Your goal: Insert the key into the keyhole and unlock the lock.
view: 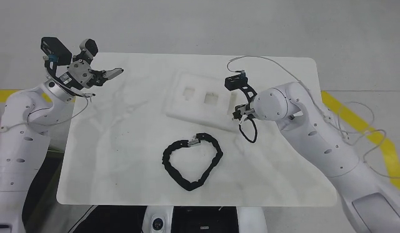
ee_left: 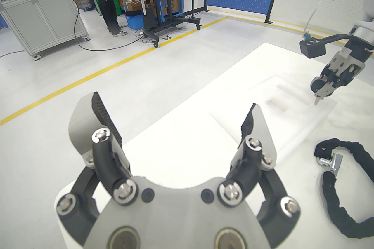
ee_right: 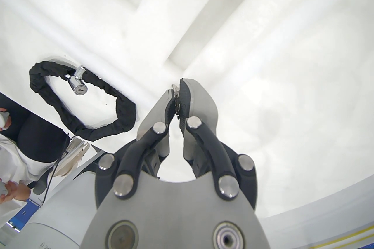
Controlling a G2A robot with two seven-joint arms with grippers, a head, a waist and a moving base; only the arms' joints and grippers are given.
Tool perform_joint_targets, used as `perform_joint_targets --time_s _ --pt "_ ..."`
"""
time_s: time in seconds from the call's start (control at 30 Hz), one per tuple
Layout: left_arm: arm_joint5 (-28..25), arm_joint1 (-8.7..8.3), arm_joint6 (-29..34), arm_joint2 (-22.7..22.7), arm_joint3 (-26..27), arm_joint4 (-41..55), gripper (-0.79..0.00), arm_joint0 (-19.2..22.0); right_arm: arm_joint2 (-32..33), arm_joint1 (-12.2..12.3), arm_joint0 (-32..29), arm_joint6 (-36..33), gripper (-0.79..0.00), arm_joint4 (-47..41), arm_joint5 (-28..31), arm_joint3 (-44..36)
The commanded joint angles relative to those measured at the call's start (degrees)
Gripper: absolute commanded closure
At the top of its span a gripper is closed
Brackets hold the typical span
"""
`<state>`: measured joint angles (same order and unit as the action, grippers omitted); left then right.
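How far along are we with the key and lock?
Done: key is pinched in the right gripper. In hand: it hangs over the tray, apart from the lock on the table. Left: inserting and turning; the keyhole is empty, and the left gripper is open, away from the lock.

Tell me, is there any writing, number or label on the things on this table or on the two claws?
No text on the chain lock or its metal cylinder.
No text on the white foam tray.
A small white label on the open left gripper.
The key, held in the shut right gripper, is too small to tell.
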<state>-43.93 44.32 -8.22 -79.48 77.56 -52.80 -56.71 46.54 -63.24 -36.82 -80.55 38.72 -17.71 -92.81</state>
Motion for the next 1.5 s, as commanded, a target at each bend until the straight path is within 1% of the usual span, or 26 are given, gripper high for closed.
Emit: perform_joint_targets --time_s 0.0,0.3,0.43,0.5,0.57,0.73,0.8,0.97,1.47 --pt "0.00 0.00 0.00 0.00 0.00 0.00 -0.785 0.00 0.39 0.15 -0.22 -0.64 0.000 0.84 -0.17 -0.99" --pt "0.00 0.00 0.00 0.00 0.00 0.00 -0.785 0.00 2.78 1.09 -1.54 -3.22 0.000 6.47 -1.58 -6.04" --pt "0.00 0.00 0.00 0.00 0.00 0.00 -0.785 0.00 4.01 1.45 -2.04 -4.02 0.000 8.72 -2.00 -7.30" --pt "0.00 0.00 0.00 0.00 0.00 0.00 -0.785 0.00 4.24 1.70 -2.20 -4.39 0.000 11.79 -1.63 -7.47" --pt "0.00 0.00 0.00 0.00 0.00 0.00 -0.785 0.00 4.74 1.80 -2.50 -4.49 0.000 13.08 -1.53 -7.94" --pt "0.00 0.00 0.00 0.00 0.00 0.00 -0.785 0.00 6.99 1.87 -3.52 -4.63 0.000 11.03 -1.39 -9.53" --pt "0.00 0.00 0.00 0.00 0.00 0.00 -0.785 0.00 8.14 1.90 -4.14 -3.99 0.000 8.89 -0.89 -10.21" --pt "0.00 0.00 0.00 0.00 0.00 0.00 -0.785 0.00 8.77 2.05 -4.88 -4.02 0.000 9.81 -0.10 -10.25" --pt "0.00 0.00 0.00 0.00 0.00 0.00 -0.785 0.00 7.28 1.02 -4.40 -1.09 0.000 7.93 2.14 -4.22"
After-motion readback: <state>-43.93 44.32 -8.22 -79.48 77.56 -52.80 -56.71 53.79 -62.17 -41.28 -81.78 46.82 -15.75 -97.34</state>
